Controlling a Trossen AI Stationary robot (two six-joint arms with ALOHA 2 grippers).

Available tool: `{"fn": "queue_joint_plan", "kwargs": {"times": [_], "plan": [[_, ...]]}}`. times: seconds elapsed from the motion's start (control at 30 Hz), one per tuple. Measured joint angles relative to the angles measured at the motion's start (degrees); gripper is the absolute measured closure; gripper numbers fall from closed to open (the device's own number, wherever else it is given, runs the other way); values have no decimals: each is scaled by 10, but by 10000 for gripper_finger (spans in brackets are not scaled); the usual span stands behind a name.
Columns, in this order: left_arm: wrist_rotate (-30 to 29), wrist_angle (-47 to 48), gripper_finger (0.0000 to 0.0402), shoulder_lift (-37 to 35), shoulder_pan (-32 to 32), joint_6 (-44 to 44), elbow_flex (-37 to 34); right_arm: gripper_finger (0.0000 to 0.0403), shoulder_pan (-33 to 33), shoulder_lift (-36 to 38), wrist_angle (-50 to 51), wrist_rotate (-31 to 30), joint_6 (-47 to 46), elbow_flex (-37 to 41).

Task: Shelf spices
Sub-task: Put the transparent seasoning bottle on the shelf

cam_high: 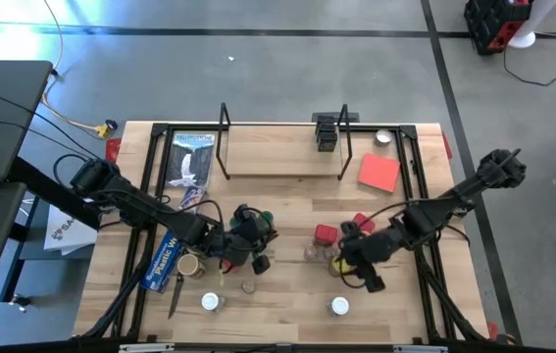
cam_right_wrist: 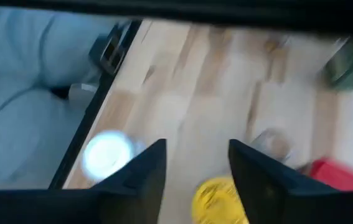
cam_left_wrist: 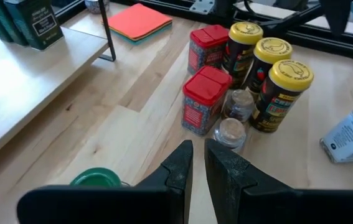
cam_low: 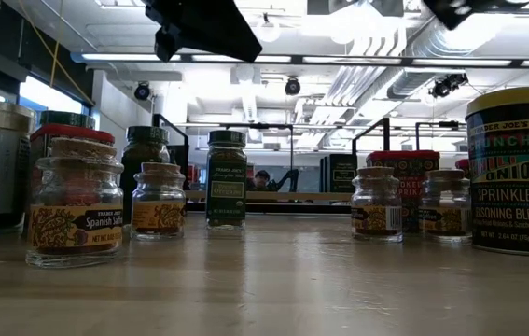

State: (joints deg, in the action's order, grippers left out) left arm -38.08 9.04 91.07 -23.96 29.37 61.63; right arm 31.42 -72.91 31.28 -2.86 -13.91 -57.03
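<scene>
Labels, left to right in the low view: squat glass jar (cam_low: 74,200) reading "Spanish Saffron" in part, cork top; small cork-topped jar (cam_low: 158,201), label too small to read; tall dark jar (cam_low: 227,177) with green label, text illegible; two small glass jars (cam_low: 377,204), print unreadable; yellow-lidded dark tin (cam_low: 512,171) reading "Trader Joe's", "Onion", "Sprinkle Seasoning Blend". In the high view, the long blue box (cam_high: 168,257) at 8 o'clock has white lettering reading "Plastic Wr" in part.

Containers: the small glass jars hold tan or brownish contents. In the left wrist view, two red tins (cam_left_wrist: 205,100) stand touching three yellow-lidded jars (cam_left_wrist: 282,94) and two cork-topped jars (cam_left_wrist: 231,132); a green lid (cam_left_wrist: 96,178) lies near the fingers.

Shelf (cam_high: 282,149): at 12 o'clock on the table, holding dark tins (cam_high: 327,132), with a book-like pack (cam_high: 193,162) on the table to its left. A red sheet (cam_high: 379,172) lies at 1 o'clock.

Left gripper (cam_high: 249,238): centre-left, jaws nearly shut, holding nothing.
Right gripper (cam_high: 347,259): at 4 o'clock, jaws parted above a yellow lid (cam_right_wrist: 218,200), gripping nothing.

Surface: light-wood tabletop (cam_high: 287,299), black frame. Room: grey floor, ceiling ducts and strip lights.
</scene>
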Motion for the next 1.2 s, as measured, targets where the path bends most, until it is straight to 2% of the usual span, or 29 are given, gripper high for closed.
{"fn": "queue_joint_plan", "kwargs": {"times": [0.17, 0.33, 0.53, 0.77, 0.87, 1.03, 1.2], "plan": [[0, 0, 365, 0, 4, 4, 0, 177, 48, -14, 22, -8, -15, 10], [1, 0, 365, 0, 4, 4, 0, 149, 73, -24, 13, -62, -46, 10], [1, 0, 365, 0, 6, 4, 0, 141, 73, -25, 9, -108, -36, 3], [1, -3, 365, 0, 8, 5, 0, 141, 39, -25, -3, -220, -6, -34], [0, -5, 365, 0, 8, 5, 0, 141, 11, -29, -30, -191, 13, -37], [0, -5, 365, 0, 14, 5, 0, 141, -33, -79, -110, -84, 87, -37], [3, -5, 365, 0, 15, 5, 0, 141, -62, -143, -107, -25, 157, -37]]}}
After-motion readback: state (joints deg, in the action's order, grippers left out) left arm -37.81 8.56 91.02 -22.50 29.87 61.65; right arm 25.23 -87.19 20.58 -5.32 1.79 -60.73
